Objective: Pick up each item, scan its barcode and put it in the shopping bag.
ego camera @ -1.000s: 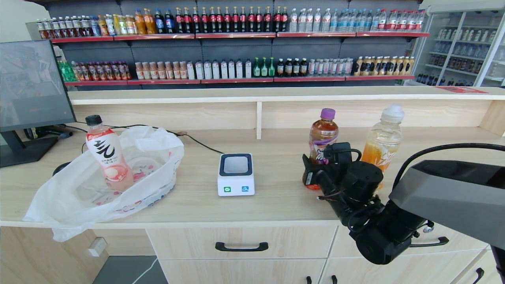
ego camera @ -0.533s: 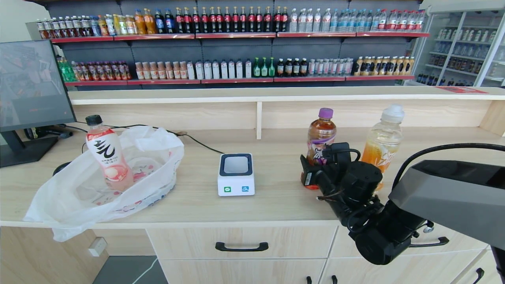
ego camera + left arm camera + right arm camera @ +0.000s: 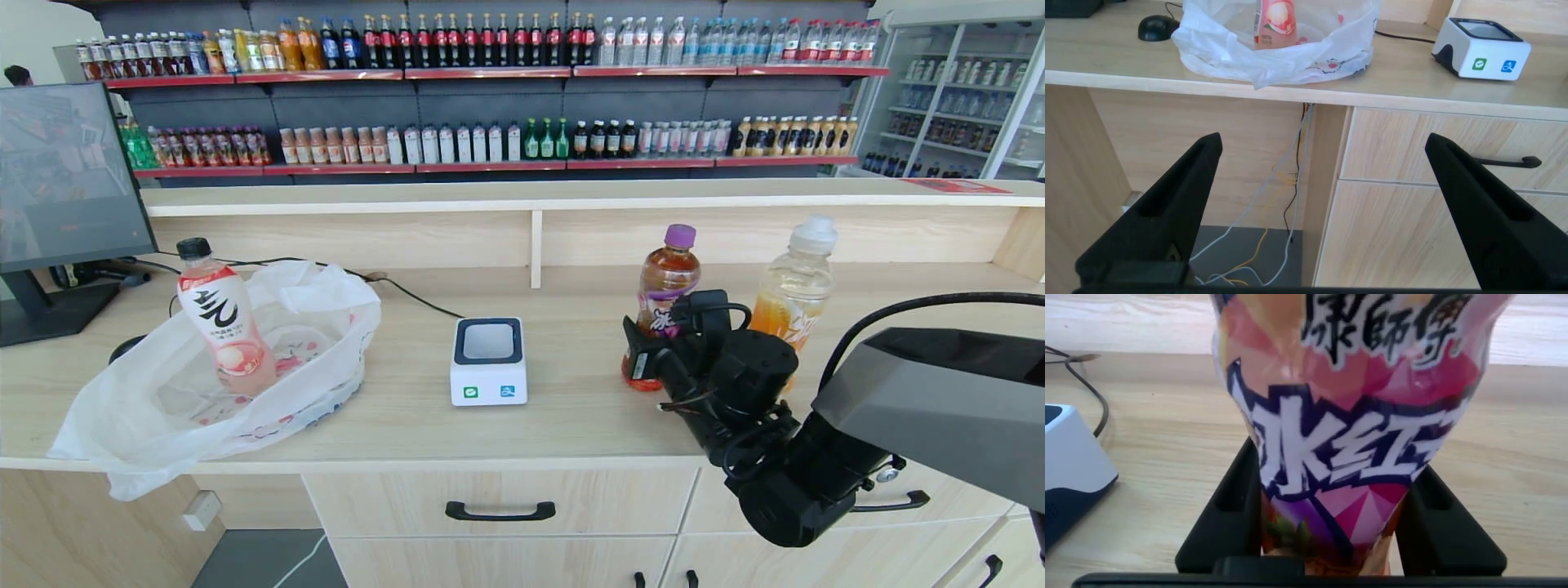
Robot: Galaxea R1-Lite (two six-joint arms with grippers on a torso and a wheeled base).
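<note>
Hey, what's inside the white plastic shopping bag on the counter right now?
One pink drink bottle with a black cap stands inside the white plastic shopping bag. Its crumpled near wall hides part of the floor, so anything small lying there cannot be seen.

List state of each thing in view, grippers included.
purple-capped bottle: upright, capped, gripped low down
right gripper: shut on purple-capped bottle
white-capped bottle: upright, capped, free on counter
shopping bag: open, slumped on counter
pink bottle: capped, leaning, inside shopping bag
left gripper: open, empty
</note>
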